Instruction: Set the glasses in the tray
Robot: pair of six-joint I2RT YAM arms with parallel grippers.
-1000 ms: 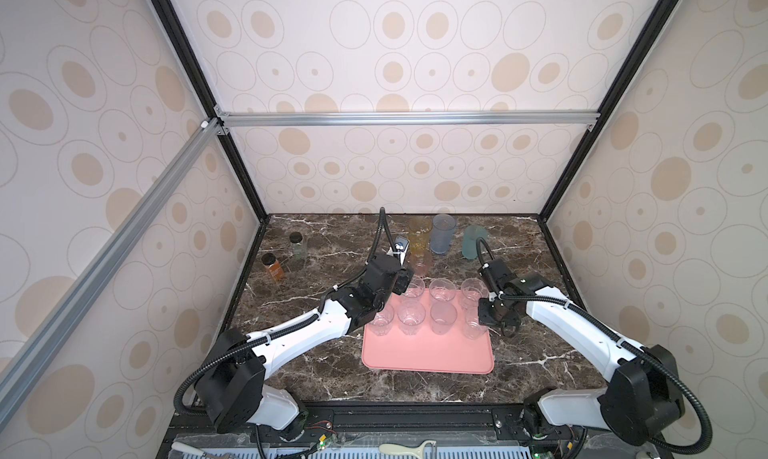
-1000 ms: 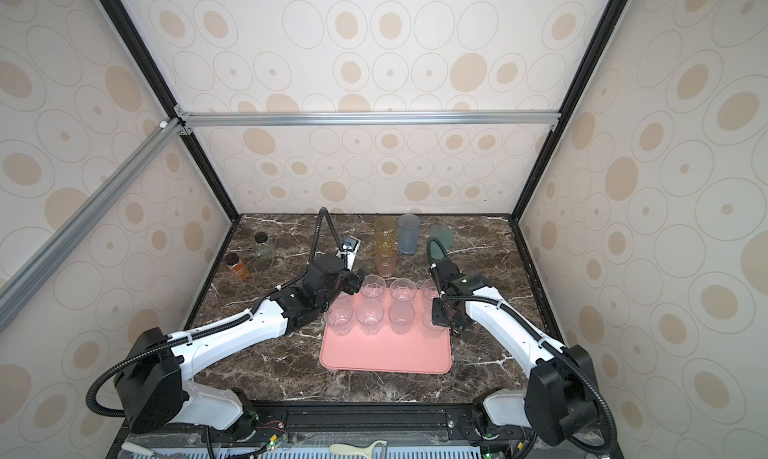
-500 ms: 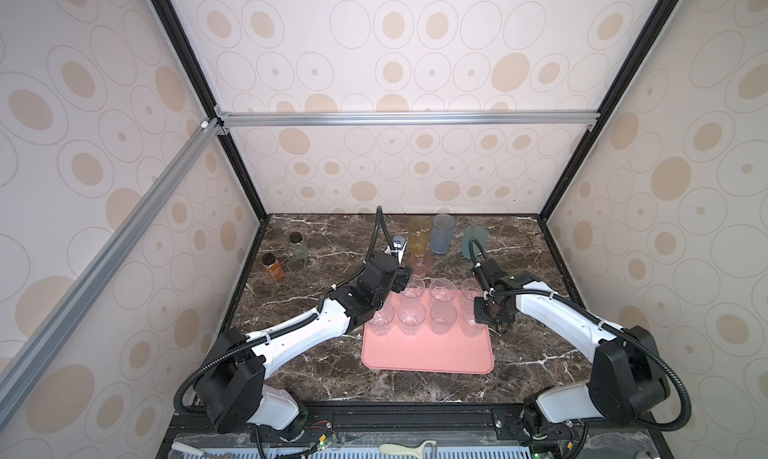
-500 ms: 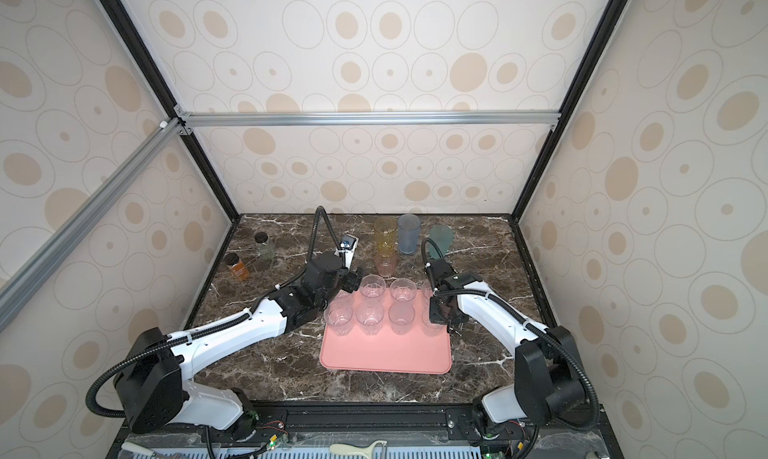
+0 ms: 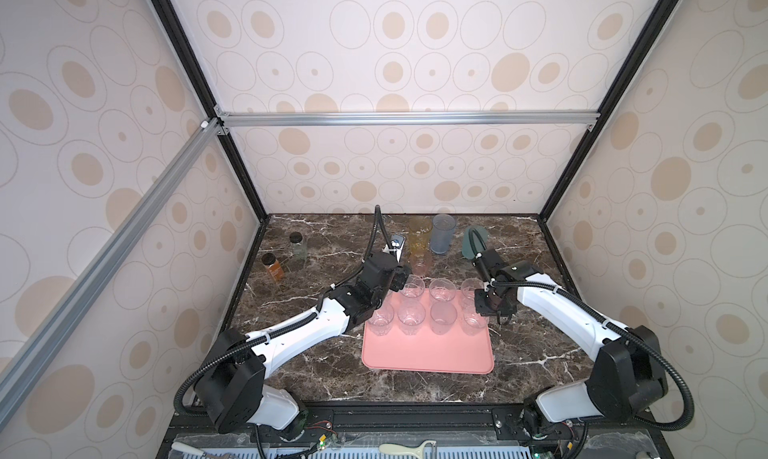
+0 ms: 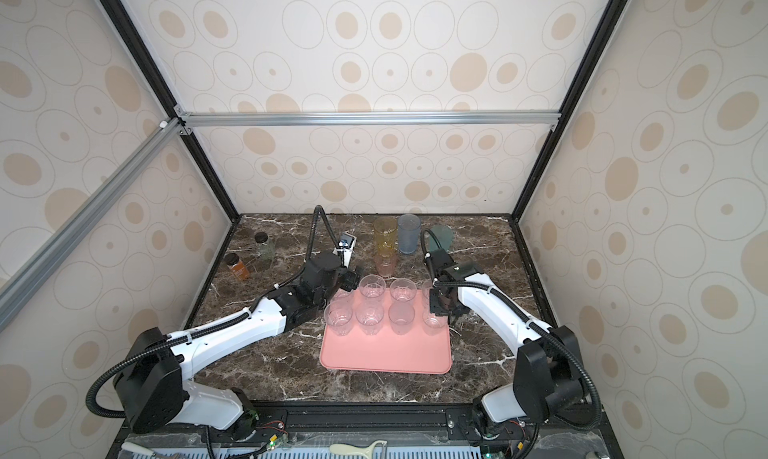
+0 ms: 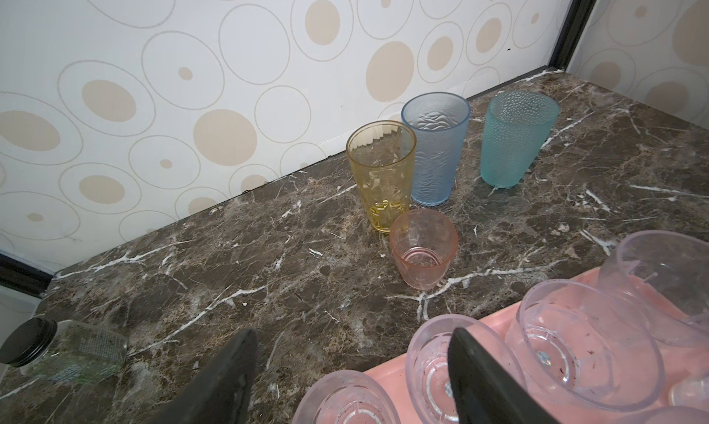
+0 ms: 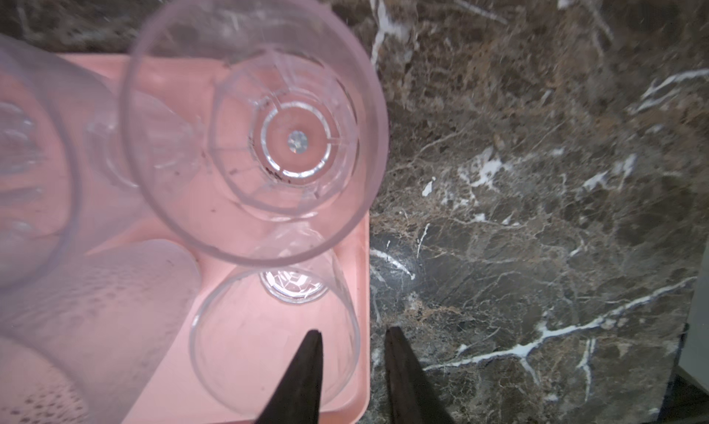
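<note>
The salmon-pink tray (image 5: 428, 355) (image 6: 386, 355) holds several clear glasses in two rows. My right gripper (image 8: 353, 330) (image 5: 487, 309) hangs at the tray's right edge and is open. One finger is inside the front right clear glass (image 8: 268, 349) (image 5: 473, 320) and the other is outside its wall, so neither presses on it. My left gripper (image 7: 351, 334) (image 5: 400, 284) stands wide open over the tray's back left corner, gripping nothing. Behind the tray on the marble stand an amber glass (image 7: 381, 172), a blue glass (image 7: 435, 145), a teal glass (image 7: 516, 134) and a short pink glass (image 7: 424, 249).
Two small black-capped bottles (image 5: 298, 244) (image 5: 272, 266) stand at the back left of the marble table (image 5: 316, 344). Black frame posts and patterned walls close in the back and both sides. The front half of the tray is bare.
My right gripper was shut on the front right clear glass's wall and has now parted its fingers, leaving the glass standing in the tray. Both arms have barely shifted.
</note>
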